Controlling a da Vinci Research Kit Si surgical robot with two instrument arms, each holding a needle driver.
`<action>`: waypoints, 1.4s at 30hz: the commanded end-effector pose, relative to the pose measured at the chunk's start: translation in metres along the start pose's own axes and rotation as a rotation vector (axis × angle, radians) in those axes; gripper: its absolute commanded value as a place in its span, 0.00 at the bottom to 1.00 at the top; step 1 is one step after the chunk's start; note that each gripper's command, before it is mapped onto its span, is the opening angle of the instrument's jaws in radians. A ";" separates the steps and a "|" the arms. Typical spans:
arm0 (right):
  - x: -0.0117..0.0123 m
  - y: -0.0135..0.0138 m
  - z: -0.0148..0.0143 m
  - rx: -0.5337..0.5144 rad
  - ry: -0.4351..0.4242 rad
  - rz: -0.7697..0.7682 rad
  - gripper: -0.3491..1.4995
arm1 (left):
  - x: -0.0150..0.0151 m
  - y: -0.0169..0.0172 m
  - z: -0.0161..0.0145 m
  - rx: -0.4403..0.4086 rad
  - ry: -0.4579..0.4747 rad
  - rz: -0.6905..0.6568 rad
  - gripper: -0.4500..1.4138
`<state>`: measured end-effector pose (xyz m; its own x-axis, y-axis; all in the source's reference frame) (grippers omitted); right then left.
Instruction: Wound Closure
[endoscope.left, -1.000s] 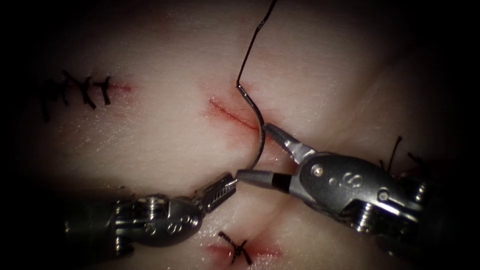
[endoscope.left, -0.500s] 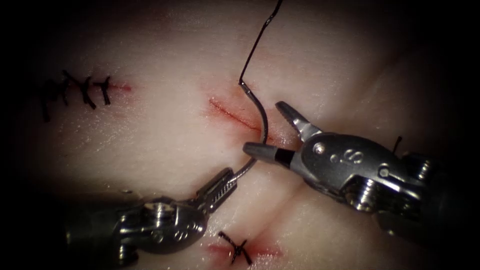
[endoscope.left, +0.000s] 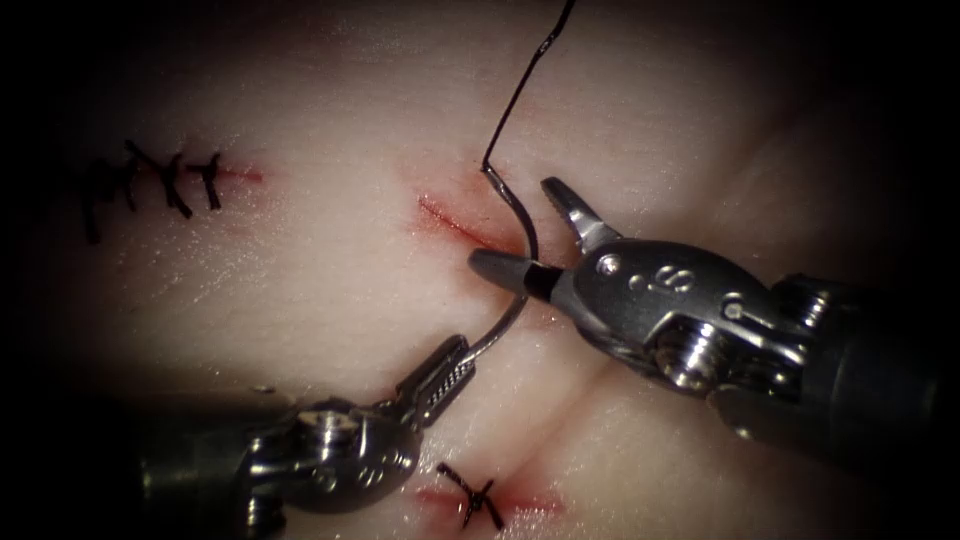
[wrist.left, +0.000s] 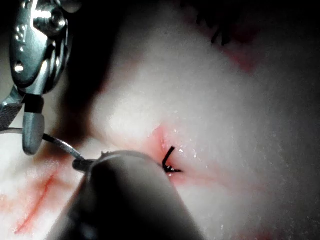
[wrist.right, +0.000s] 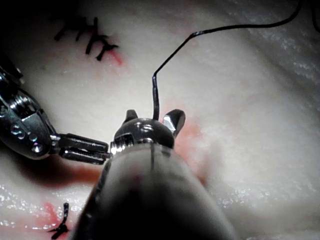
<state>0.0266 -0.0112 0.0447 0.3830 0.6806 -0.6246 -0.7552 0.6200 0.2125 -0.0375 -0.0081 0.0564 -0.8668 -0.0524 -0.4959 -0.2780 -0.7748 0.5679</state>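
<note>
The left tool (endoscope.left: 450, 372) grips the needle (endoscope.left: 520, 262) near its tip end, jaws clenched on the steel just below and left of the cut (endoscope.left: 465, 228). The needle arcs up from there, free of the tissue (endoscope.left: 330, 290), its swaged end lying above the cut's middle, where the thread (endoscope.left: 520, 95) rises out of frame. The right tool (endoscope.left: 520, 235) has its jaws spread wide around the mid-curve — one jaw lies across the needle on the cut side, the other stands up to the right of it — and they grasp nothing. Compared with a second ago, the right tool has moved up and left along the needle's curve, from near the left tool's grip to the middle of the arc beside the cut, jaws open throughout, while the left tool has held its grip and shifted only slightly. In the left wrist view the right tool (wrist.left: 30, 127) hangs beside the needle (wrist.left: 60, 145); in the right wrist view the thread (wrist.right: 210, 32) climbs from between its open jaws. That suggests a re-grip in preparation, not yet made. Finished stitches (endoscope.left: 160, 180) sit far left, another (endoscope.left: 475, 497) below.
</note>
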 end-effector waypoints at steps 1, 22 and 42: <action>0.0004 -0.0006 0.0010 0.000 0.003 0.001 0.81 | 0.0003 0.0004 0.0006 0.001 0.000 0.004 0.00; -0.0001 -0.0018 0.0010 -0.011 -0.007 0.068 0.00 | 0.0006 -0.0003 0.0007 0.026 0.008 0.007 0.52; -0.0011 0.0013 -0.0005 0.297 0.283 0.026 0.00 | 0.0009 -0.0045 -0.0031 -0.403 0.470 -0.795 0.81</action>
<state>0.0244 -0.0115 0.0447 0.1712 0.5846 -0.7930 -0.5487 0.7251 0.4161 -0.0349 -0.0066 0.0509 -0.1622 0.4424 -0.8821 -0.4514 -0.8281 -0.3323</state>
